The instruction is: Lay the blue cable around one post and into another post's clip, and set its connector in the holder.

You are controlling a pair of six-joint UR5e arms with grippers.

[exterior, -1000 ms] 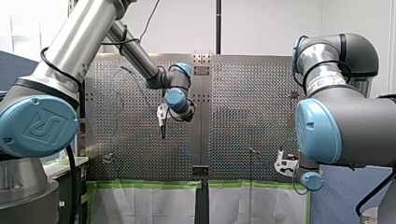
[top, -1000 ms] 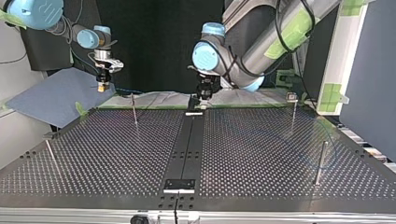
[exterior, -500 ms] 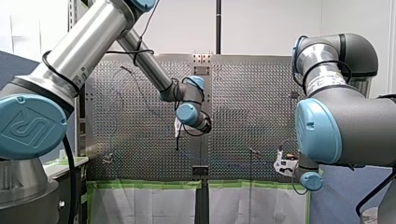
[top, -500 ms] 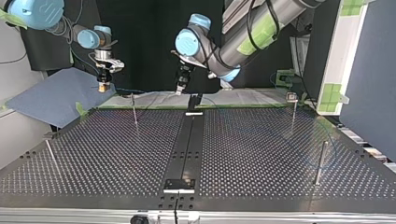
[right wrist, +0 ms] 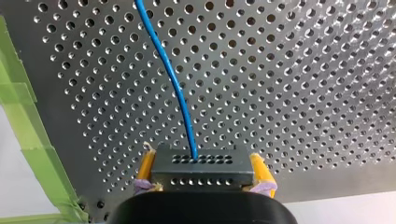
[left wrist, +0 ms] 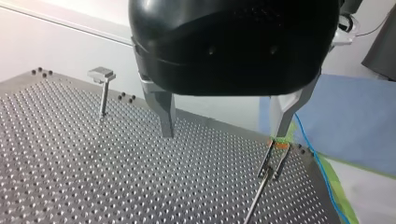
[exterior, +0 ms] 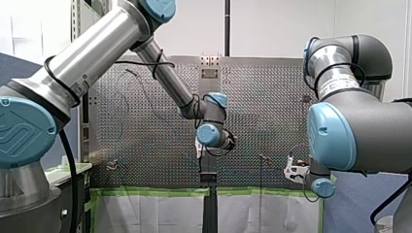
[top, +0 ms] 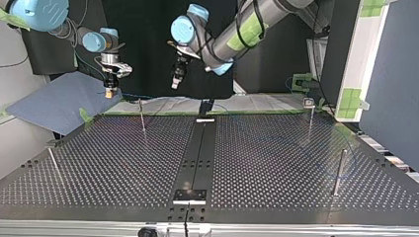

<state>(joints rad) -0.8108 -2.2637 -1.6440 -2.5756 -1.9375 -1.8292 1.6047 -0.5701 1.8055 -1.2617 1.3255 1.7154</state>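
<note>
My right gripper (right wrist: 204, 173) is shut on a dark grey connector (right wrist: 203, 163), clamped between its yellow pads (right wrist: 146, 167). The blue cable (right wrist: 180, 93) runs from the connector out over the perforated table (right wrist: 303, 70). In the top view this gripper (top: 108, 93) hangs off the table's far left corner, above a blue mat (top: 54, 103). My left gripper (left wrist: 224, 133) stands open and empty, its metal fingers (left wrist: 166, 116) above the table. It hovers in mid-air (top: 175, 84) left of the black holder (top: 205, 106). A clip post (left wrist: 270, 161) stands just ahead of it.
Thin posts stand on the table: one far left (top: 142, 116), one far right (top: 310, 116), one near right (top: 339, 170), one leaning at the near left (top: 53, 163). A black centre strip (top: 197, 153) ends in a second bracket (top: 189, 195). Green tape (exterior: 150, 192) lines the edge.
My left arm has swung from above the holder toward the top view's left, still open. My right gripper has stayed put with the connector.
</note>
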